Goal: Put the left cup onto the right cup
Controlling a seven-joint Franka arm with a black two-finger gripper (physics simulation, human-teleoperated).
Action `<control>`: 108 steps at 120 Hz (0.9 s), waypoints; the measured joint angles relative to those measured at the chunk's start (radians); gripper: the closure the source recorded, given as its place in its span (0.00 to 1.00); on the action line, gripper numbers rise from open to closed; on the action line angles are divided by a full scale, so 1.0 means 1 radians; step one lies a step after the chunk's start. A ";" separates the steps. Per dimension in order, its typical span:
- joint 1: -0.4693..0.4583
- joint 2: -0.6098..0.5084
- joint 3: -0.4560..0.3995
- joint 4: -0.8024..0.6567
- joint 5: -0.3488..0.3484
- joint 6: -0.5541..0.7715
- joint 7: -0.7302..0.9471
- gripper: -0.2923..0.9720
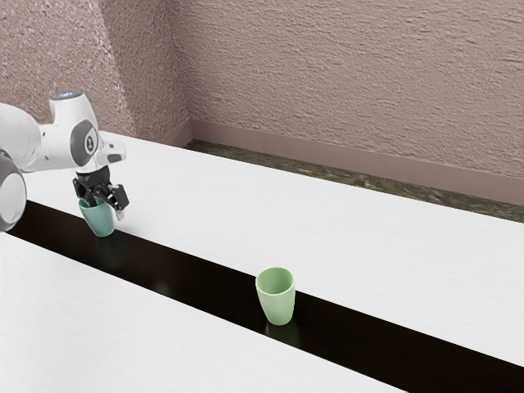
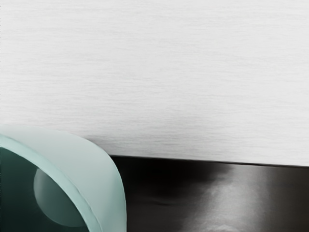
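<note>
A teal cup (image 1: 98, 219) stands slightly tilted at the left end of the black strip (image 1: 352, 336). My gripper (image 1: 106, 201) is on its rim, one finger inside and one outside the wall nearer the exterior view's right, not yet shut on that wall. In the wrist view the teal cup (image 2: 72, 164) sits large just under my hand, its inside and round bottom showing. A light green cup (image 1: 276, 295) stands upright on the same strip, well off toward the exterior view's right, with nothing touching it.
White tabletop (image 1: 270, 213) lies on both sides of the glossy black strip. A pink textured wall (image 1: 344, 74) with a baseboard runs behind the table. The strip between the two cups is bare.
</note>
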 joint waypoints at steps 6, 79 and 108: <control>0.001 0.001 0.001 -0.002 0.000 0.005 0.000 0.27; 0.014 0.007 0.014 -0.010 -0.025 0.020 -0.003 0.80; 0.014 0.007 0.030 -0.023 -0.037 0.021 -0.009 0.84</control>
